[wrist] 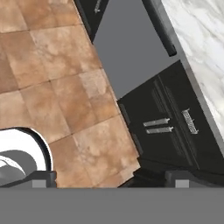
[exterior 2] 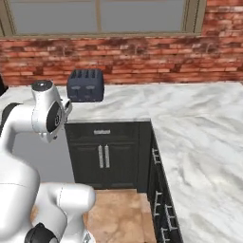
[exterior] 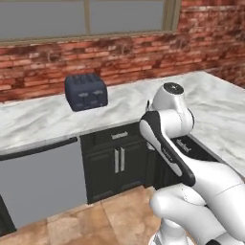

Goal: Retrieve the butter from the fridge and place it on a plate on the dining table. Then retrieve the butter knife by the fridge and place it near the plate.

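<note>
Butter: I can't spot it or the fridge from here | fingers (wrist: 107, 178): spread wide, holding nothing, aimed at the floor (wrist: 52, 87) by the dark cabinets (wrist: 175, 127) | nearby: toaster (exterior: 86, 92) on the marble counter (exterior: 43, 122) | done: nothing, I think | left: butter to plate, then knife
</note>
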Controlling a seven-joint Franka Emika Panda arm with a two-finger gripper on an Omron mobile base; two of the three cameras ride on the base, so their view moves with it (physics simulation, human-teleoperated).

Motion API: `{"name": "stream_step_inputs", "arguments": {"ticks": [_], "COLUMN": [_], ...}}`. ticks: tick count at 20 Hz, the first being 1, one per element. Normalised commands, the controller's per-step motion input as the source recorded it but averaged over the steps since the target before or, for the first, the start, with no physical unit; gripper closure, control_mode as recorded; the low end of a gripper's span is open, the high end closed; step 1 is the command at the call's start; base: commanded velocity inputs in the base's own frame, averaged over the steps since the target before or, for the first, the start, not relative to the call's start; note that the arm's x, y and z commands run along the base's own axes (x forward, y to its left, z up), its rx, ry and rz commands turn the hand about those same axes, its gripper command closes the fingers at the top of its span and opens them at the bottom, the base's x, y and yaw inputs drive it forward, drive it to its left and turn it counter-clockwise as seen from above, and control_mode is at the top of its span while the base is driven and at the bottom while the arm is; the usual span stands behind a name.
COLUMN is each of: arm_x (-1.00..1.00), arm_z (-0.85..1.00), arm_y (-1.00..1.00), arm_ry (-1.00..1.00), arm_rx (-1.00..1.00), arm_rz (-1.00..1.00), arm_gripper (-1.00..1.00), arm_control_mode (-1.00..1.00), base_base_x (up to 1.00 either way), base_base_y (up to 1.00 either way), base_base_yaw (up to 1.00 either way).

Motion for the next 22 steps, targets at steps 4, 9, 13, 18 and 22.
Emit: {"name": "stream_step_inputs", "arguments": {"ticks": [4,9,13,18,22], "arm_x": [0.0,0.0,0.0,0.0,0.0], "arm_z": [0.0,0.0,0.0,0.0,0.0], "arm_y": [0.0,0.0,0.0,0.0,0.0], "arm_ry": [0.0,0.0,0.0,0.0,0.0], "arm_rx": [0.0,0.0,0.0,0.0,0.0], "arm_rz": [0.0,0.0,0.0,0.0,0.0], "arm_gripper": [-1.0,-1.0,-1.0,-1.0,-1.0], "arm_control_mode": [1.0,1.0,1.0,1.0,1.0], "base_base_x": [0.95,0.51,0.38,0.43,0.5], "base_base_y": [0.55,0.73,0.48,0.41,0.38], "base_base_yaw": [0.08,0.4,0.65,0.41,-0.09]}}
